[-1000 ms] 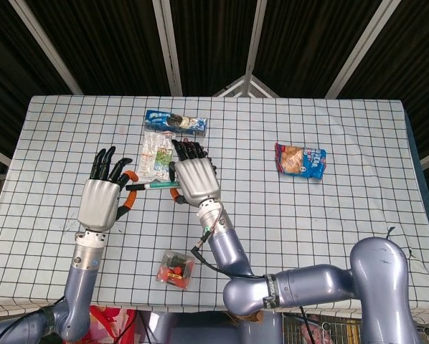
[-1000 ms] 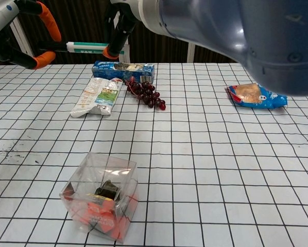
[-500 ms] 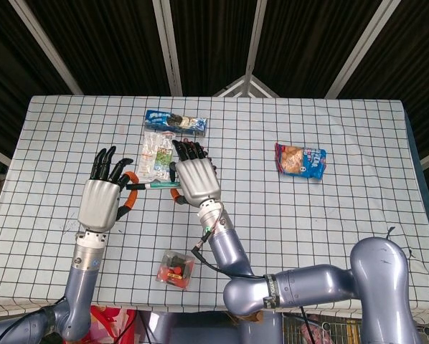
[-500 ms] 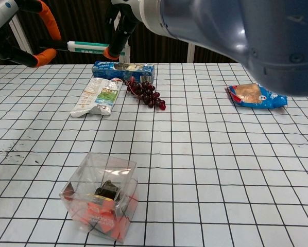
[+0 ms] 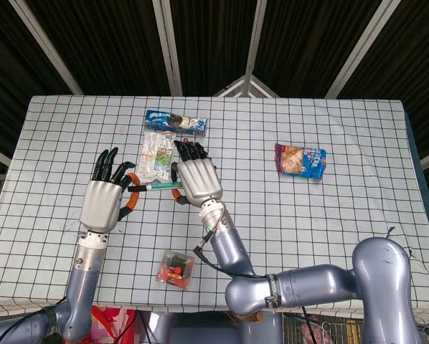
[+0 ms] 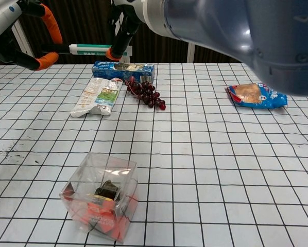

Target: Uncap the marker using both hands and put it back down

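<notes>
A white marker [image 6: 92, 49] with a green band hangs level above the table, between my two hands. My right hand [image 5: 198, 180] grips its right end, seen in the chest view as the right hand [image 6: 124, 23] at the top. My left hand [image 5: 103, 201] has its orange-tipped fingertips [image 6: 46, 60] around the marker's dark cap end [image 5: 137, 188]. In the head view the marker [image 5: 157, 186] spans the gap between both hands. I cannot tell whether the cap has come loose.
Below the hands lie a white snack bag [image 6: 96, 96], a blue cookie pack [image 6: 123, 70] and a bunch of dark grapes [image 6: 146, 93]. A blue snack packet [image 6: 256, 95] lies at the right. A clear plastic box [image 6: 101, 195] stands near the front edge.
Both hands and the marker have shifted slightly to the right. The hold on the marker looks the same.
</notes>
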Tool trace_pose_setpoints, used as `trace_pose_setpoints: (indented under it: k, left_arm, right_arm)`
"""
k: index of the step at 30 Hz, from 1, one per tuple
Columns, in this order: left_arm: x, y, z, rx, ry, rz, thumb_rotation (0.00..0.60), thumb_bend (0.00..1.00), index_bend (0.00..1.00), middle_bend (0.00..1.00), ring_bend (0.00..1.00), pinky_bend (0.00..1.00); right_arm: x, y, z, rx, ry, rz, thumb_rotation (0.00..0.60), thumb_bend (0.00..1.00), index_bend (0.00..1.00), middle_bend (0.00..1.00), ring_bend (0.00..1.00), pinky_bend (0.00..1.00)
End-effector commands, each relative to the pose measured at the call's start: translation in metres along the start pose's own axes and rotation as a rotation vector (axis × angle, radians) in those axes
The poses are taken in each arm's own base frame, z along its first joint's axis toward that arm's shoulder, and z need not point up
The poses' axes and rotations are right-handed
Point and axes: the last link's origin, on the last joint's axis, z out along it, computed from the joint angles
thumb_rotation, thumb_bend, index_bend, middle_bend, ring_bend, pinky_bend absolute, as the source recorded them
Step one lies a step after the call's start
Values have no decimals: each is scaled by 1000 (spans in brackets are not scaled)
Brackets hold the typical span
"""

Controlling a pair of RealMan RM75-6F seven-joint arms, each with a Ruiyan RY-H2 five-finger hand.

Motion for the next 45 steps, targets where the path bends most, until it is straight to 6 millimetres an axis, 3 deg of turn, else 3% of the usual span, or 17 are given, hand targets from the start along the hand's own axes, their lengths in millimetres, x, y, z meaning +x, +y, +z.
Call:
trace_pose_setpoints:
  k: [1,14,17,23,32,45]
  left_arm:
    - [1,0,0,2,3,-2,600,561,576,301,0,0]
    - [5,-13,-10,26,12,1,600,561,583,309,0,0]
    - [7,-24,-21,35,10,0,600,561,583,302,0,0]
    - [6,-56,-46,98,1,-44,600,559,577,293,0,0]
    - [-20,-91,-74,141,-79,-154,600,558,553,283,0,0]
    - [-61,-119,-82,243,-129,-228,600,558,487,204,0,0]
  right_arm:
    - [0,0,0,0,0,2,600,467,745,4,21,0]
    - [-3,15,1,-24,-12,18,600,468,745,4,21,0]
    - [-7,26,2,-40,-20,7,600,468,750,4,21,0]
    - [-24,67,-1,-105,-49,-29,600,469,751,4,21,0]
    - [-55,131,-12,-195,-107,-26,600,470,751,4,21,0]
    - [-90,170,-18,-233,-164,2,600,470,751,4,21,0]
